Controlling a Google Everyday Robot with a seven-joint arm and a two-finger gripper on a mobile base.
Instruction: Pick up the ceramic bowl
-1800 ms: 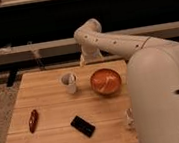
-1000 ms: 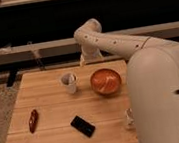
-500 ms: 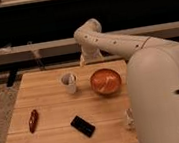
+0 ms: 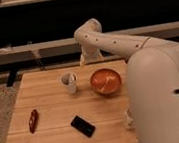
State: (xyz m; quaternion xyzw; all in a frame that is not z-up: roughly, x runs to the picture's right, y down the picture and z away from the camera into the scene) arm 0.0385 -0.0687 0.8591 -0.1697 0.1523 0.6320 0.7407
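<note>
The ceramic bowl (image 4: 105,80) is round, shallow and glossy orange-brown with pale streaks inside. It sits on the wooden table (image 4: 47,105) towards the back right. My white arm bends at an elbow above the table's far edge and reaches down behind it. My gripper (image 4: 88,61) hangs at the table's back edge, behind and a little left of the bowl, apart from it.
A small white cup (image 4: 69,82) stands just left of the bowl. A flat black rectangular object (image 4: 83,126) lies near the front middle. A red-brown elongated object (image 4: 33,120) lies at the front left. The robot's bulky white body (image 4: 163,100) covers the table's right side.
</note>
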